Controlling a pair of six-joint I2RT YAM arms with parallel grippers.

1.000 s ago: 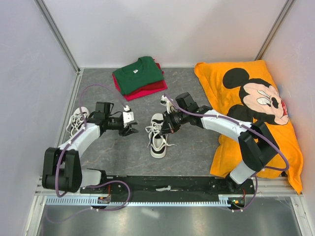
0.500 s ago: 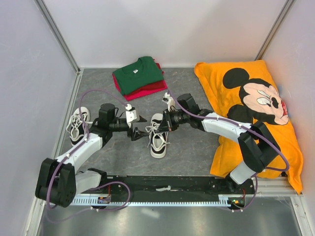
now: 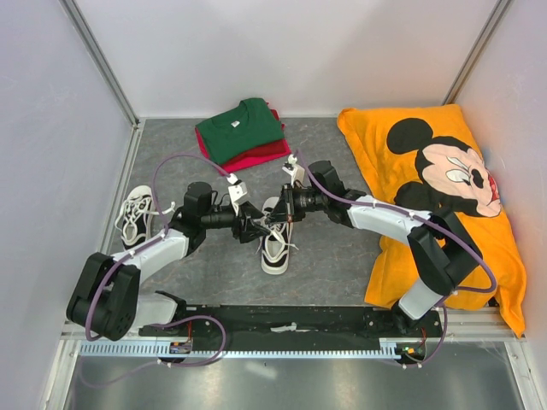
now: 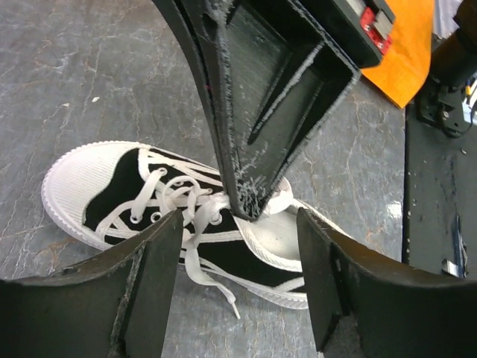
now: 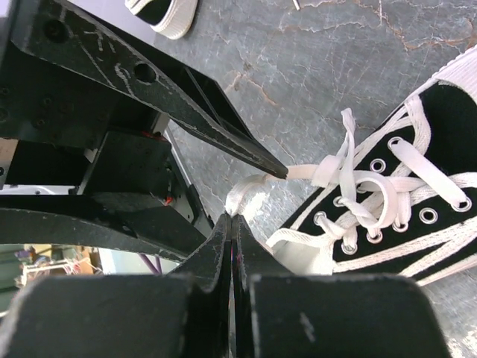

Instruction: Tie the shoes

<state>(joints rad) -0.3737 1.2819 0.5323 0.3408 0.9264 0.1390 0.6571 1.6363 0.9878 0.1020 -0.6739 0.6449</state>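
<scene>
Shoe [image 3: 275, 245] lies in the middle, long axis 12–6 in the top view, toe at 12, heel at 6. Both grippers meet over its lacing. Left gripper [image 3: 255, 229] comes in from 9 o'clock and right gripper [image 3: 283, 210] from 2 o'clock, with their tips almost touching.

Right gripper has its jaws fully together, pinched on a loop of lace [image 5: 243, 197] right at the tips, on the shoe's 9 o'clock side. Treat it as holding lace, though its own fingers partly hide the pinch.

Left gripper is wide, with nothing in it. In the right wrist view one of its fingers [image 5: 186, 112] touches a lace strand just beside the top eyelets [image 5: 378, 165], and its other finger sits lower, apart from the lace. In the left wrist view the shoe shows between its two fingers, and the right gripper's finger crosses in front with its tip down on the lacing.

So the lace you want lies at 3 o'clock of the left gripper, inside its open span. Left is the free arm and already the near one. My read is that you close left on that strand, with right as the anchor.

Watch the crowding, since the tips are close enough to clash or drag the shoe.

Other shoe [image 3: 134, 213] sits well apart at 9 o'clock by the wall, not handled.
</scene>
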